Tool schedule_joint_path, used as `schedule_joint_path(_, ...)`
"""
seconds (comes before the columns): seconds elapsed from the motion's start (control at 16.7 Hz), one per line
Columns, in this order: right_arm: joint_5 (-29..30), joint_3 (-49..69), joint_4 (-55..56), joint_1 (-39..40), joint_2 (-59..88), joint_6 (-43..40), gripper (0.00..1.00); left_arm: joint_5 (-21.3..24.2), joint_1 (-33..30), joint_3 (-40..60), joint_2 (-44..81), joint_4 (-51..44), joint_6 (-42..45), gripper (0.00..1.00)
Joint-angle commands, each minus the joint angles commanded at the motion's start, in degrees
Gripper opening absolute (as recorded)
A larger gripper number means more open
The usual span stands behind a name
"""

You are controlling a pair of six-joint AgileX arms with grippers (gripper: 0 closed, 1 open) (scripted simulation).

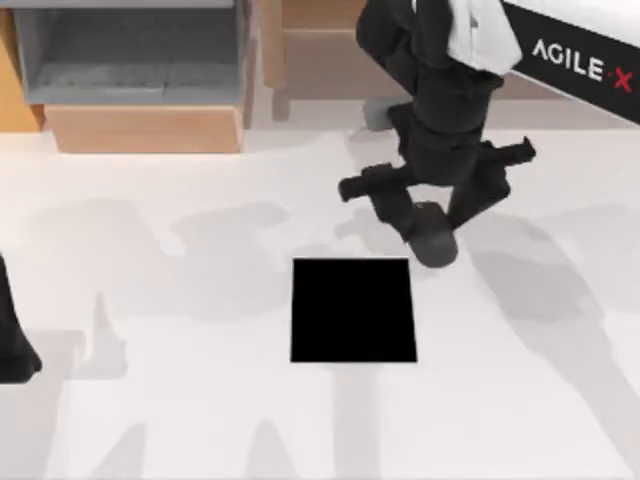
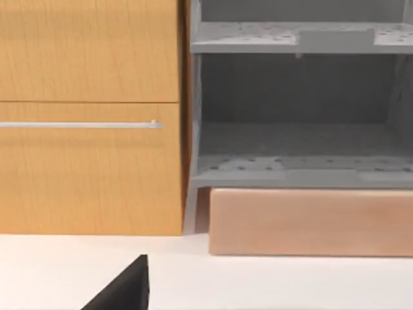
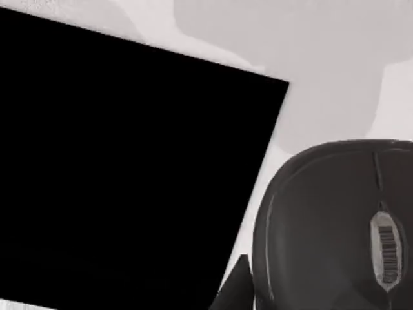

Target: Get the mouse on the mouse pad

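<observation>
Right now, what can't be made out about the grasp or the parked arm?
- Small dark grey mouse: top view, right gripper overlaps it; whether it is lifted is unclear.
- Right wrist view: mouse cut by edges, beside flat black mouse pad.
- Left gripper: cut by top view's left edge.

- White tabletop [image 1: 200,400], matte, carrying soft grey shadows.
- Grey open shelf unit [image 1: 130,50] at far edge.
- Light wooden block [image 1: 145,130] beneath it.
- Orange-wood cabinet [image 2: 90,116] beside shelf, with thin metal handle [image 2: 77,124].

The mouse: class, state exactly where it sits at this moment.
In the top view the mouse is right of centre, just off the mouse pad's upper right corner, directly under the right pincer.
</observation>
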Motion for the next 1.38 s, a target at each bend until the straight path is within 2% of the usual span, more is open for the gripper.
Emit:
schedule_joint_path(0.24, -0.06, 1.31, 0.41, 6.99, 1.48, 17.44, 0.0, 0.0, 0.0, 0.0, 0.0, 0.0, 0.0, 1.0)
schedule_joint_path(0.42, 0.14, 2.04, 0.96, 8.68, 1.64, 24.29, 0.0, 0.0, 0.0, 0.0, 0.0, 0.0, 0.0, 1.0)
schedule_joint_path(1.38, -0.03, -1.53, 4.98, 8.98, 2.27, 26.01, 0.0, 0.0, 0.0, 0.0, 0.0, 0.0, 0.0, 1.0)
